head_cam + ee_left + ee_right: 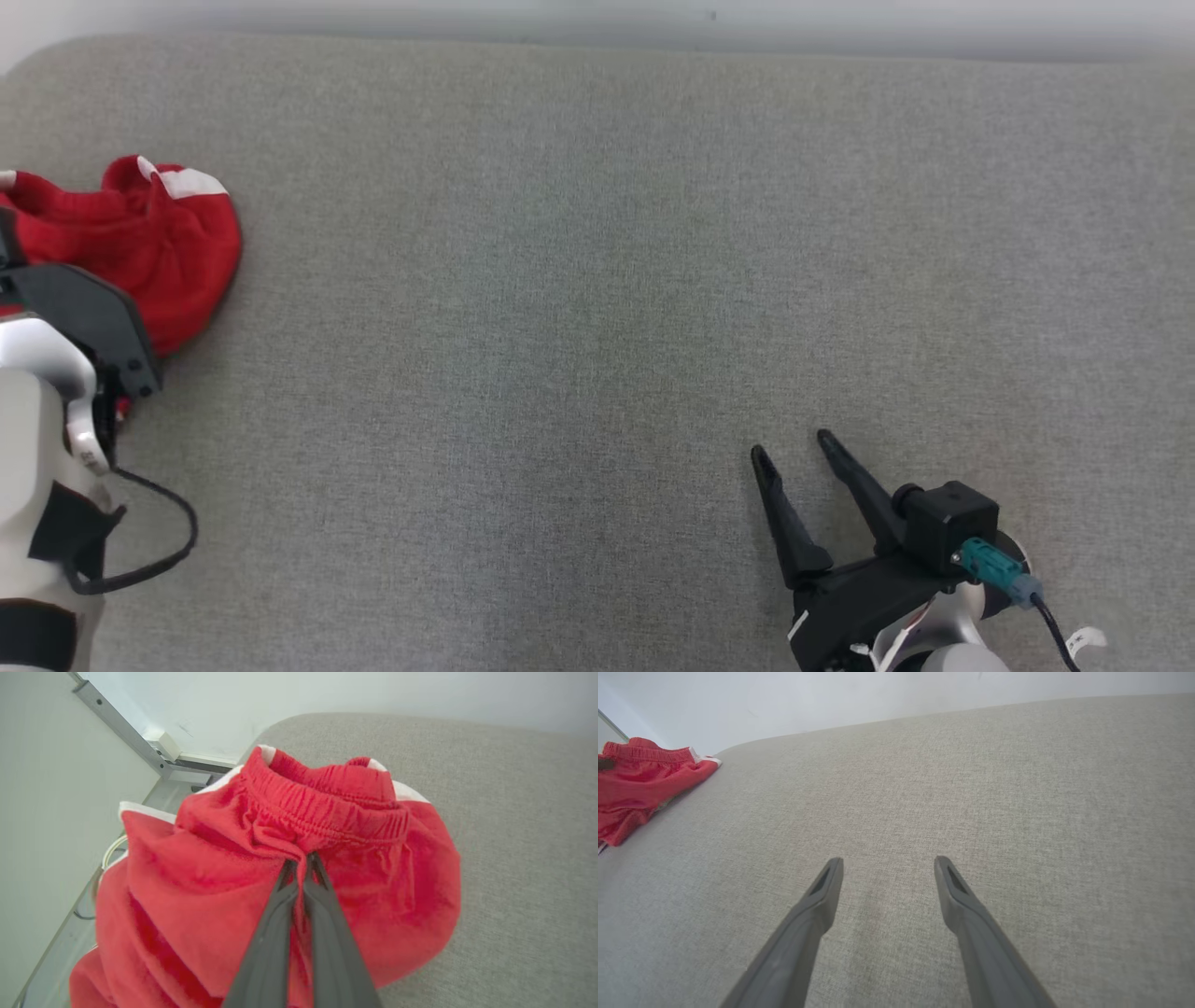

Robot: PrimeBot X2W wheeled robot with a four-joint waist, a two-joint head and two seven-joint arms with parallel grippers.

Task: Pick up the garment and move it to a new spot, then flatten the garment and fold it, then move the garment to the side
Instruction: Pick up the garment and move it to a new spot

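Observation:
The garment [163, 247] is a crumpled pair of red shorts with white trim, lying at the far left edge of the grey cushioned surface [597, 280]. In the left wrist view my left gripper [302, 859] is shut on a pinch of the red garment [201, 877] just below its elastic waistband. In the head view the left arm's dark wrist covers part of the cloth. My right gripper [794, 446] stands open low at the right, well away from the garment [640, 784], with nothing between its fingers [829, 882].
The grey surface [971, 788] stretches wide between the two arms. Its left edge drops off beside the garment, where a metal rail [126, 735], the floor and a cable show. A pale wall [653, 19] runs along the back.

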